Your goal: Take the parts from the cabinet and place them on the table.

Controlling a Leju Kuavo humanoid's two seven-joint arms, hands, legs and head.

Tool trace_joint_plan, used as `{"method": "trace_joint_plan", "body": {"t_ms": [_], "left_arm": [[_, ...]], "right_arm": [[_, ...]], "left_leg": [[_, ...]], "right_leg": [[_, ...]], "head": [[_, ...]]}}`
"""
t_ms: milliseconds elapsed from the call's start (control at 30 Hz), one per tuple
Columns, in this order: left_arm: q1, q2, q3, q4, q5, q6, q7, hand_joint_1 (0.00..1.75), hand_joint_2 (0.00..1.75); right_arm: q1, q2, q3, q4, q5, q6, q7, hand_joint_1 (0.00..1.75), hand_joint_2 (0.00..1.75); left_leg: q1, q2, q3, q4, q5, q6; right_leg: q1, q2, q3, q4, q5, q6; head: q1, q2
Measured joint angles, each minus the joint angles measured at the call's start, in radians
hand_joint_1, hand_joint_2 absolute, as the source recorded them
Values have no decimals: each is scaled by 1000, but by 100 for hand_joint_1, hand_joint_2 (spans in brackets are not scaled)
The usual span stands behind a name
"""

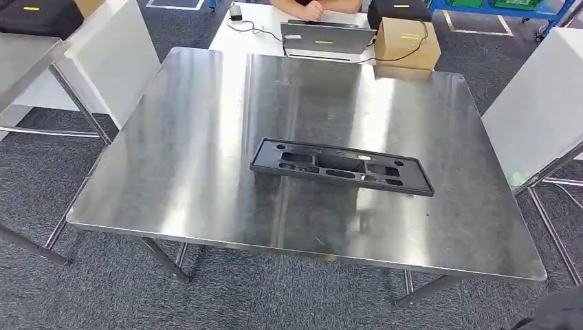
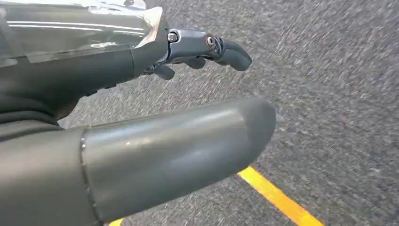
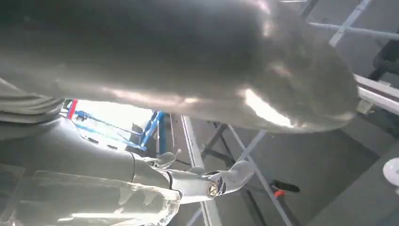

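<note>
One black part point(image 1: 342, 167) flat on the steel table point(image 1: 206, 158), toward 5 o'clock of centre; left hand point(image 2: 141, 117) and right hand point(image 3: 188, 94) spread, holding nothing.

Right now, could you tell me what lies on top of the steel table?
One black plastic part lies flat near the middle of the steel table. Whatever sits under the part is covered.

No legible text or labels anywhere

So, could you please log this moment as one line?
part: black plastic panel flat on steel table | left hand: open, over carpet | right hand: open, holding nothing
</note>
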Motion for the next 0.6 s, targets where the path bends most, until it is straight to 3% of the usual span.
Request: {"method": "trace_joint_plan", "body": {"t_ms": [33, 67, 100, 133, 167, 200, 267, 300, 367, 400, 433, 467, 500, 567, 600], "left_arm": [[0, -1, 1, 0, -5, -8, 3, 0, 0], [0, -2, 2, 0, -12, -18, 6, 0, 0], [1, 0, 2, -2, -21, -27, 10, 0, 0], [1, 0, 2, -3, -29, -31, 11, 0, 0], [1, 0, 2, -6, -35, -40, 11, 0, 0], [1, -2, 2, -6, -43, -47, 12, 0, 0], [2, 2, 2, -9, -55, -56, 12, 0, 0], [4, 3, 2, -10, -60, -61, 13, 0, 0], [5, 8, 2, -11, -65, -68, 14, 0, 0], [6, 8, 2, -12, -69, -69, 15, 0, 0], [8, 9, 2, -14, -69, -69, 15, 0, 0], [9, 9, 2, -14, -71, -69, 15, 0, 0], [10, 10, 2, -14, -71, -69, 15, 0, 0], [10, 11, 2, -17, -71, -69, 15, 0, 0], [10, 13, 2, -18, -73, -69, 15, 0, 0]], "right_arm": [[-10, 4, -23, 3, -44, 20, 19, 0, 0], [-28, 8, -55, 12, -97, 42, 40, 0, 0], [-52, 16, -110, 39, -152, 73, 63, 0, 0], [-74, 22, -173, 66, -171, 102, 79, 0, 0], [-98, 25, -231, 97, -171, 123, 81, 0, 0], [-119, 26, -298, 131, -180, 148, 81, 0, 0], [-150, 28, -393, 178, -200, 191, 71, 0, 0], [-160, 30, -431, 195, -208, 204, 67, 0, 0], [-168, 34, -507, 225, -226, 231, 55, 0, 0], [-171, 37, -535, 236, -229, 237, 52, 0, 0], [-174, 42, -555, 245, -229, 241, 52, 0, 0], [-177, 45, -574, 253, -229, 243, 52, 0, 0], [-178, 48, -591, 258, -229, 244, 51, 0, 0], [-184, 53, -613, 267, -228, 250, 51, 0, 0], [-186, 56, -620, 270, -228, 254, 52, 0, 0]], "left_leg": [[2, -1, 0, 0, 2, -4], [3, -2, 0, 1, 5, -11], [0, -3, 1, 0, 8, -19], [-1, -3, 2, 1, 9, -26], [-3, -4, -1, 4, 12, -31], [-3, -4, 0, -2, 16, -38], [5, -6, -13, 10, 10, -50], [5, -4, -28, 48, -35, -53], [5, -5, -86, 201, -139, -61], [7, -5, -113, 277, -171, -65], [7, -5, -121, 314, -178, -67], [7, -5, -102, 301, -161, -66], [7, -4, -64, 247, -129, -64], [8, -4, 49, 66, -60, -59], [7, -6, 86, 3, -63, -54]], "right_leg": [[-3, 0, 49, -100, 41, 11], [-6, -1, 99, -197, 67, 16], [-1, 1, 109, -198, 80, 4], [8, 3, 95, -194, 96, -4], [8, 3, 87, -203, 87, -19], [9, 3, 85, -202, 89, -26], [-11, -2, 79, -208, 104, -49], [-8, -3, 75, -208, 110, -63], [-5, -9, 65, -207, 118, -71], [-3, -10, 58, -207, 123, -71], [-2, -10, 53, -206, 127, -70], [-1, -11, 50, -205, 129, -67], [-2, -11, 50, -205, 130, -65], [-2, -10, 52, -204, 132, -62], [1, -10, 49, -202, 133, -60]], "head": [[0, 0], [1, 0], [1, 0], [2, 0], [1, 0], [0, 0], [1, 0], [0, 0], [0, 0], [0, 0], [0, 0], [0, 0], [0, 0], [0, 0], [0, 0]]}}
